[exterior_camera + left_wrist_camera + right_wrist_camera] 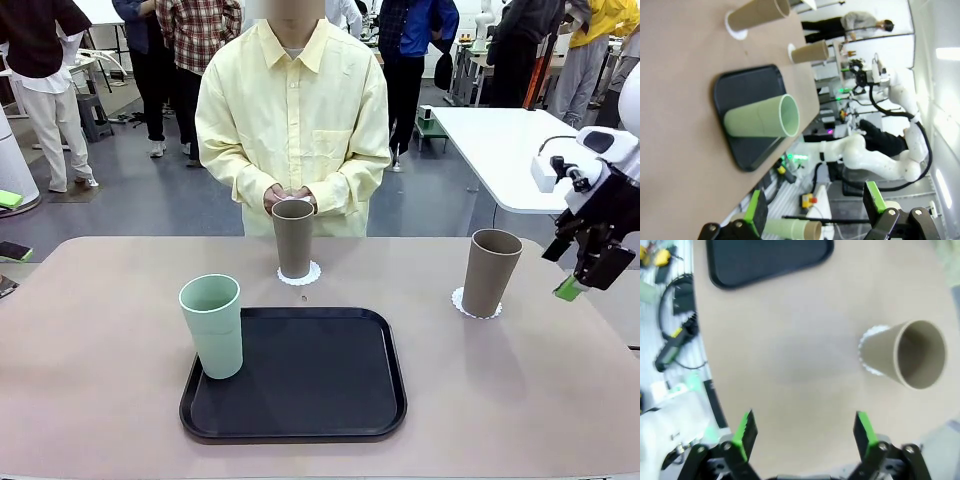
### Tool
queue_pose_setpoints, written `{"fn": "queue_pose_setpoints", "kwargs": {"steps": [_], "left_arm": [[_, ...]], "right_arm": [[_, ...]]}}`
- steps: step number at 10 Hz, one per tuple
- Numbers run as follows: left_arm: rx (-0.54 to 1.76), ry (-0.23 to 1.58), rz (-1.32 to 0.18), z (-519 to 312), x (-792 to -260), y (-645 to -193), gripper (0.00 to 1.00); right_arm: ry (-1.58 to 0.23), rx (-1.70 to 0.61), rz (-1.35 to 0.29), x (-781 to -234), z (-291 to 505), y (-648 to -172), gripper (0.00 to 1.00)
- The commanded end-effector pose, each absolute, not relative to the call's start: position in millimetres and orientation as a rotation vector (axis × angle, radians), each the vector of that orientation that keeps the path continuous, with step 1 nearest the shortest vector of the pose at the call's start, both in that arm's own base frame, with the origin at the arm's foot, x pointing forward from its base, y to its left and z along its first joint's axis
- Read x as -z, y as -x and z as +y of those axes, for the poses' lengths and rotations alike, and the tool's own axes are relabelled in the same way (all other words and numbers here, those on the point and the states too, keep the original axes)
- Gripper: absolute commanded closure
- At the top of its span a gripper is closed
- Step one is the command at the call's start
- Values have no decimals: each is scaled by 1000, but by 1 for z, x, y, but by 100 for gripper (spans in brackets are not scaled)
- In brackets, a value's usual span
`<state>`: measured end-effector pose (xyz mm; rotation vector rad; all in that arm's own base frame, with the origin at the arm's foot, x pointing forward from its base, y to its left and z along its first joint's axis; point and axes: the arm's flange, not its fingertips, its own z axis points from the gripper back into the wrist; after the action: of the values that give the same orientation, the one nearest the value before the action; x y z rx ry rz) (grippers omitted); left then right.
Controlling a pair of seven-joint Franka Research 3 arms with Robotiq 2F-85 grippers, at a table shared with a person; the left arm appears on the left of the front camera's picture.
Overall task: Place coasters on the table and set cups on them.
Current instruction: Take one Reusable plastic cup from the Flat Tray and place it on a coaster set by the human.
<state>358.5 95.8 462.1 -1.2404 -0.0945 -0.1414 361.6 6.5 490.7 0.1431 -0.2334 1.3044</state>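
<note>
Cups first: the pale mint-green tapered matte cup (211,325) stands upright on the black rounded-square plastic tray (300,385), at the tray's left edge, well apart from both sets of jaws. One taupe-brown tapered cup (293,238) stands just beyond the tray's far edge on a white lacy round coaster (314,272). The second taupe-brown cup (492,272) stands off to the tray's right on its own white scalloped coaster (460,300).

The right jaws hang in the air farther from the tray than this second cup, near the cup but clear of it, above the worktop's right rim. In the right wrist view their green pads (746,432) stand spread as wide as they go, with nothing between them and nothing touched; bare worktop lies below them, and the second cup and a corner of the tray lie ahead. In the left wrist view the left jaws are likewise fully apart, green pads (756,217) holding nothing, off the tray's left side and well short of the mint cup.

The beige-tan worktop (100,350) has rounded corners. Across it from the tray stands a person in a pale yellow shirt (290,120), hands (290,198) together around something small and white that cannot be made out. Behind are a grey floor (150,200), a white table (500,150) and other people standing.
</note>
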Motion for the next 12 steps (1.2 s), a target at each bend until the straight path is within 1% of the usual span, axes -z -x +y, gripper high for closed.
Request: {"fn": "queue_pose_setpoints", "kwargs": {"steps": [1, 2, 12], "left_arm": [[151, 1250, -107, 97, -463, -358, 0], [151, 1250, -107, 97, -463, -358, 0], [151, 1250, -107, 97, -463, -358, 0]], "right_arm": [[-119, -1255, -175, -503, 13, -369, 0], [-143, -1304, -233, -491, 6, -362, 0], [-143, -1304, -233, -491, 6, -362, 0]]}}
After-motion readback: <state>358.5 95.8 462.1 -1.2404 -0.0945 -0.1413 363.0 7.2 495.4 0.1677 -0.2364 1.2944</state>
